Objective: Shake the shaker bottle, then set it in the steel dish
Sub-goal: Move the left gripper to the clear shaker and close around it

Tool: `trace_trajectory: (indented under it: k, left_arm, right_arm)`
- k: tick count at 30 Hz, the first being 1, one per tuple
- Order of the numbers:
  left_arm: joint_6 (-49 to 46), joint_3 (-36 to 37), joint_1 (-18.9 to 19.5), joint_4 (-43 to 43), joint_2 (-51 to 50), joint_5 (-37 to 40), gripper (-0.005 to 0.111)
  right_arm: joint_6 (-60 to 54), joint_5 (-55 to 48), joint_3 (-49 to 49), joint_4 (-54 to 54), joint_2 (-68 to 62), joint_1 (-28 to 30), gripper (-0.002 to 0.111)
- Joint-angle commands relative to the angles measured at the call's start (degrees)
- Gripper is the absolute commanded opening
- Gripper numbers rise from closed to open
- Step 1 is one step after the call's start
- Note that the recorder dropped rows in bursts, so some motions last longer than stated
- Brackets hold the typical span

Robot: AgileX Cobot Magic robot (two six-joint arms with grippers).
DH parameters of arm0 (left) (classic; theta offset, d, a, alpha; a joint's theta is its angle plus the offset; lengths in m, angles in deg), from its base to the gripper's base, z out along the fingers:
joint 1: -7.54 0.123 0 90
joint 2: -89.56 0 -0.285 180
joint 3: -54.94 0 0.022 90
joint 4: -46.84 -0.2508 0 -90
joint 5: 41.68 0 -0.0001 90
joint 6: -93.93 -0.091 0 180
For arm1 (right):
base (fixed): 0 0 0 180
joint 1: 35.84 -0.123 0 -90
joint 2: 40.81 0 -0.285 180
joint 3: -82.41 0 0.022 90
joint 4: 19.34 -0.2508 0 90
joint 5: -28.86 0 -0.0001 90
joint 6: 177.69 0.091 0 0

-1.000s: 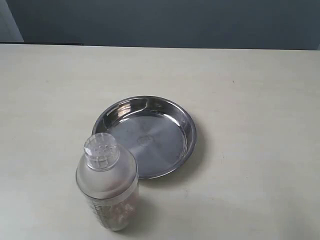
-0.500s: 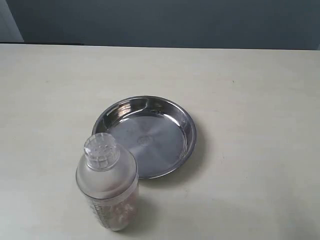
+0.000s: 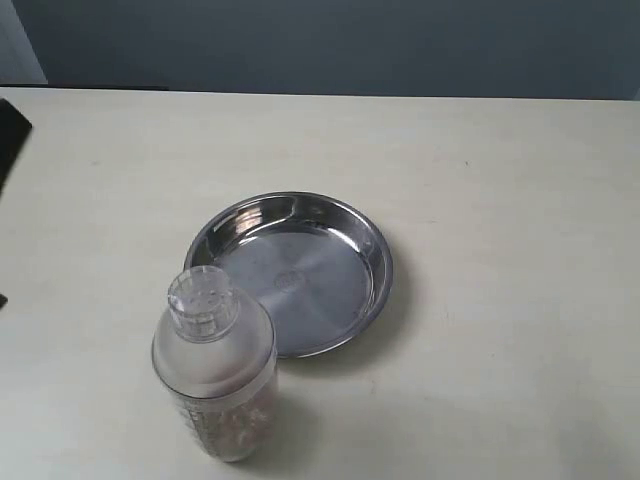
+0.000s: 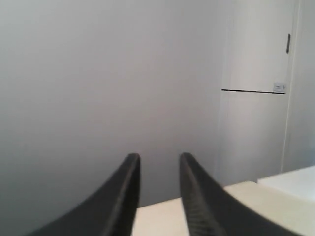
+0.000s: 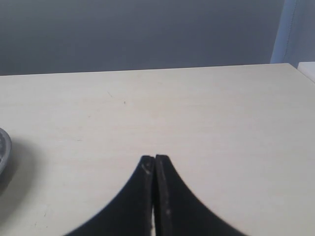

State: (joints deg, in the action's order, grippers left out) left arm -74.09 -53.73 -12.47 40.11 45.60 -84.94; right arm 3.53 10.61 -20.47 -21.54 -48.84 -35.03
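The steel dish (image 3: 384, 262) is shiny metal, smooth like a mirror, w/ bright spots on its wall. The shaker bottle (image 3: 214, 385) is plastic: clear lower part, foggy matt top. The table (image 3: 520, 180) is pale, matt & smooth. The left gripper (image 4: 158, 156) & right gripper (image 5: 155, 158) are black & dull; the left one has a fine woven look

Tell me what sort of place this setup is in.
Probably an indoor test bench or lab room: a pale table before a plain grey wall, holding the shaker bottle and the steel dish, plus a white door nearby.
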Motion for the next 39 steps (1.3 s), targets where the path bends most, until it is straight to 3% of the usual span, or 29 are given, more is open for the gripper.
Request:
trace_trajectory:
  k: [1,2,10,15,39]
  left_arm:
    - [4.4,2.0,-0.3,-2.6,-5.6,-7.0,0.09]
    - [5.8,2.0,-0.3,-3.8,-6.8,-9.5,0.106]
    - [16.0,0.4,-0.3,-25.6,-18.7,-20.2,0.106]
    - [17.2,0.4,-0.3,-31.1,-23.9,-24.5,0.106]
    - [5.5,3.1,-0.3,-30.6,-44.8,-26.7,0.105]
  right_arm:
    - [-0.1,0.7,0.1,0.2,0.2,-0.2,-0.001]
    - [-0.1,0.7,0.1,0.2,0.2,-0.2,-0.001]
    - [-0.1,0.7,0.1,0.2,0.2,-0.2,-0.001]
    - [-0.1,0.7,0.1,0.2,0.2,-0.2,-0.001]
    - [-0.1,0.7,0.1,0.2,0.2,-0.2,-0.001]
